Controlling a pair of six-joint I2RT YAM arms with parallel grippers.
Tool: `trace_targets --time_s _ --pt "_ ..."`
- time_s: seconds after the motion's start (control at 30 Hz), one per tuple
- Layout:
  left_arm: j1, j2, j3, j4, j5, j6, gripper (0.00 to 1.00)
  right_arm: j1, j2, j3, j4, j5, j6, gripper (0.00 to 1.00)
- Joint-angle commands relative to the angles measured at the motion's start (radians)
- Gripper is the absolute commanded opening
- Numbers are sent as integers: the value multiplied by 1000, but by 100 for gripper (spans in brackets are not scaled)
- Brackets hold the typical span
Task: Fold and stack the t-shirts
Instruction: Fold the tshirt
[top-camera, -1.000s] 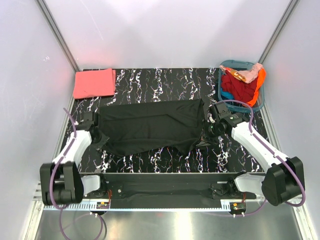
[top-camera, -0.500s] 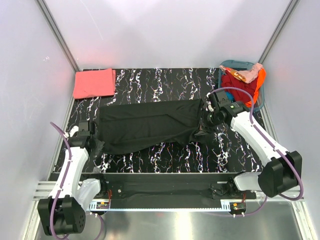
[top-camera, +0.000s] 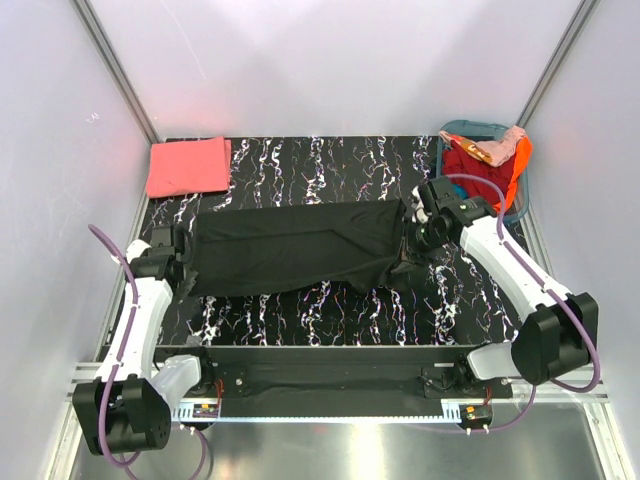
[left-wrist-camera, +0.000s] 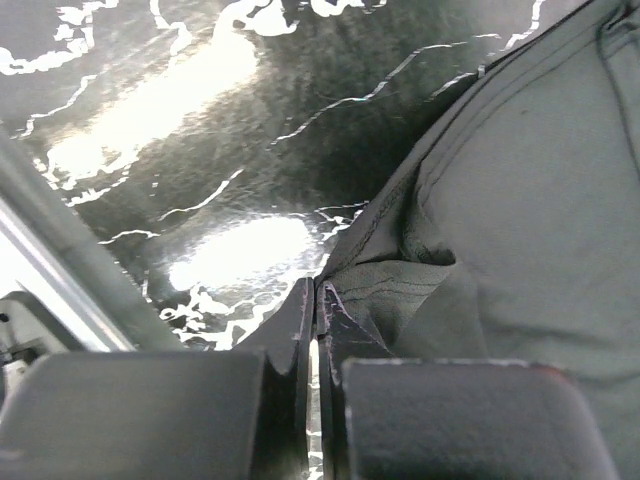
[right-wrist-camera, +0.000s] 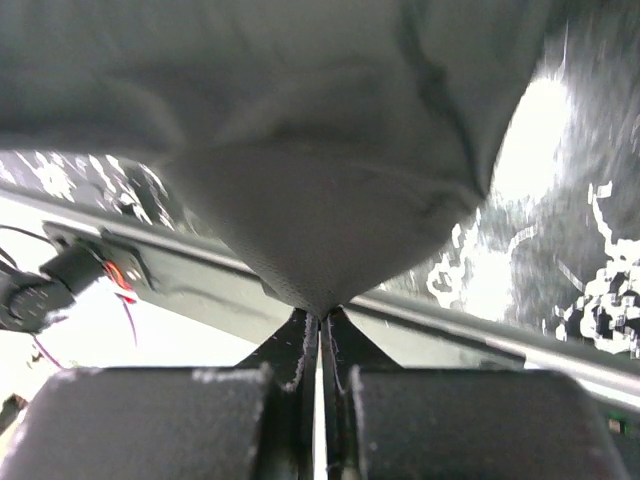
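Observation:
The black t-shirt (top-camera: 295, 248) lies stretched left to right across the middle of the marbled table. My left gripper (top-camera: 186, 248) is shut on its left edge; in the left wrist view the cloth (left-wrist-camera: 500, 200) runs into the closed jaws (left-wrist-camera: 317, 300). My right gripper (top-camera: 418, 232) is shut on the shirt's right end and holds it slightly lifted; the cloth (right-wrist-camera: 300, 150) hangs from the closed jaws (right-wrist-camera: 322, 325). The coral-pink t-shirt (top-camera: 188, 165) lies folded at the back left corner.
A teal basket (top-camera: 452, 132) with red, orange and pink clothes stands at the back right corner, close to the right arm. White walls surround the table. The arm bases and a black rail sit along the near edge.
Both grippers have pulled apart, stretching the black shirt flatter and narrower. The left gripper moved left and back; the right gripper moved back toward the basket.

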Motion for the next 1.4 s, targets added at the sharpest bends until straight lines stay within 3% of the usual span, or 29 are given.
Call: trace_targets --time_s 0.0,0.2,0.37,0.47,0.53,0.57,0.67,0.7,0.77,0.83,0.93,1.0,1.37 --pt "7 -11 23 -35 -70 -17 0 -6 -66 -68 -53 -48 -32 0" --pt "8 -29 -37 -130 -82 -118 0 -6 -135 -180 -86 -60 -37 0" --pt "10 44 -52 -188 -84 -236 0 -3 -143 -237 -78 -131 -38 0" --pt "13 86 -64 -171 -65 -233 0 -6 -154 -251 -64 -132 -34 0" --pt "13 120 -71 -133 -50 -207 13 -3 -142 -240 -64 -135 -34 0" --pt "13 133 -72 -116 -42 -195 31 -4 -139 -236 -61 -140 -34 0" --pt "13 156 -71 -99 -29 -158 55 -4 -128 -214 -56 -148 -29 0" --pt "13 149 -77 -93 -27 -152 68 -4 -126 -205 -55 -149 -31 0" --pt "14 88 -84 -96 -38 -143 73 -4 -123 -199 -55 -154 -31 0" --pt "14 -6 -97 -102 -47 -135 70 -4 -125 -196 -52 -160 -29 0" --pt "13 -92 -127 -41 6 -94 45 -4 -126 -193 -58 -163 -38 0" --pt "13 -66 -137 -13 25 -84 37 -3 -129 -187 -61 -171 -45 0" --pt "13 112 -184 79 116 -29 45 -4 -122 -194 -47 -200 -75 0"
